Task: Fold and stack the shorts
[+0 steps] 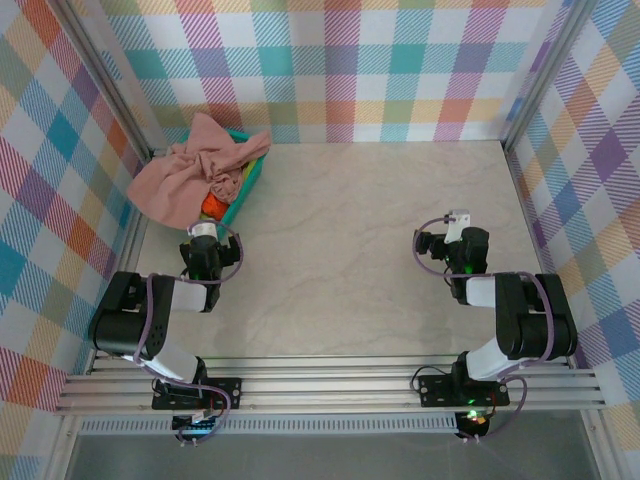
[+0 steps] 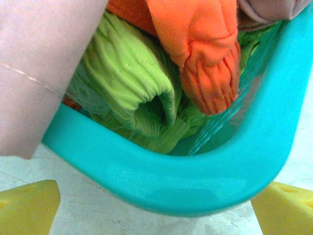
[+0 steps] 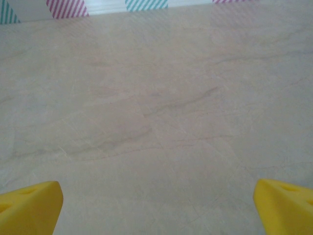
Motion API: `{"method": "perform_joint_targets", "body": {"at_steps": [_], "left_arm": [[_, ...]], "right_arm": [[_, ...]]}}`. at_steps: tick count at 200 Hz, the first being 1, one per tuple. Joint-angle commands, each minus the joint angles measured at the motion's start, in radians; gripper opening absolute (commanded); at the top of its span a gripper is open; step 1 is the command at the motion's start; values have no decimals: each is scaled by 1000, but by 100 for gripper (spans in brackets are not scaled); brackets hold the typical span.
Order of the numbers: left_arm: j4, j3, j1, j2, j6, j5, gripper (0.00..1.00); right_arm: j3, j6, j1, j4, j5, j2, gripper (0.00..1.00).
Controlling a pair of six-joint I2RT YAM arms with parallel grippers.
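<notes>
The left gripper [image 1: 203,230] [image 2: 156,213] is released, its yellow fingertips [image 2: 27,205] spread wide and empty just above the bench [image 1: 350,230]. It hangs close to the near rim of the teal mesh basket [image 1: 252,178] [image 2: 205,181], which lies at its 12 o'clock. Inside the basket, the lime green shorts [image 2: 132,83] sit bunched with the gathered waist showing. The orange shorts [image 1: 212,207] [image 2: 205,49] lie at their 2 o'clock. The pink shorts [image 1: 175,175] [image 2: 34,73] drape over the basket's rim at 9 o'clock and spill outside it. From above, the basket stands at the bench's 10 o'clock corner. The right gripper [image 1: 458,220] [image 3: 156,208] is likewise released and empty, over bare bench [image 3: 156,98] at 3 o'clock, well apart from the basket.
</notes>
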Motion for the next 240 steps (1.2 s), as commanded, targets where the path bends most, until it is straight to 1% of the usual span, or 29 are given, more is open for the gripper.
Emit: {"method": "perform_joint_targets", "body": {"at_steps": [1,17,36,41,62,69,82,97,107,120,141,147,159,172,195,209,220,240], "left_arm": [[-78,27,-22,-95,16,-43,100],[-258,58,-28,-200,1,-59,100],[-378,26,-53,-346,-23,-86,100],[-420,20,-62,-396,-42,-96,100],[-695,52,-91,-625,-157,-112,100],[-763,73,-93,-691,-187,-83,100],[-831,126,-94,-777,-215,16,100],[-901,238,-95,-777,-249,119,100],[-944,329,-98,-725,-268,187,100],[-973,449,-103,-620,-272,299,100],[-1046,669,-126,-371,-251,435,100],[-1062,744,-138,-293,-238,458,100],[-1176,893,-158,-134,-217,478,100],[-1244,1046,-175,28,-196,516,100],[-1335,1277,-193,278,-186,539,100],[-1403,1419,-198,418,-179,531,100],[-1448,1517,-200,522,-177,507,100],[-1475,1658,-200,662,-168,448,100]], "right_arm": [[45,-7,6,-110,-5,-102,100],[55,2,7,-197,0,-175,100],[65,32,7,-297,-10,-270,99],[68,48,6,-321,-13,-296,100],[81,113,6,-428,-49,-398,99],[85,130,7,-467,-64,-429,100],[95,163,7,-530,-81,-477,100],[107,196,7,-590,-114,-512,100],[119,206,7,-633,-141,-528,99],[136,219,6,-681,-153,-540,99],[174,231,7,-761,-162,-553,99],[186,235,6,-782,-167,-555,100],[209,242,7,-823,-169,-556,99],[229,254,6,-856,-170,-556,100],[260,270,6,-904,-177,-547,100],[274,275,6,-929,-178,-540,99],[278,275,7,-940,-183,-534,100],[278,278,6,-945,-196,-527,99]]}}
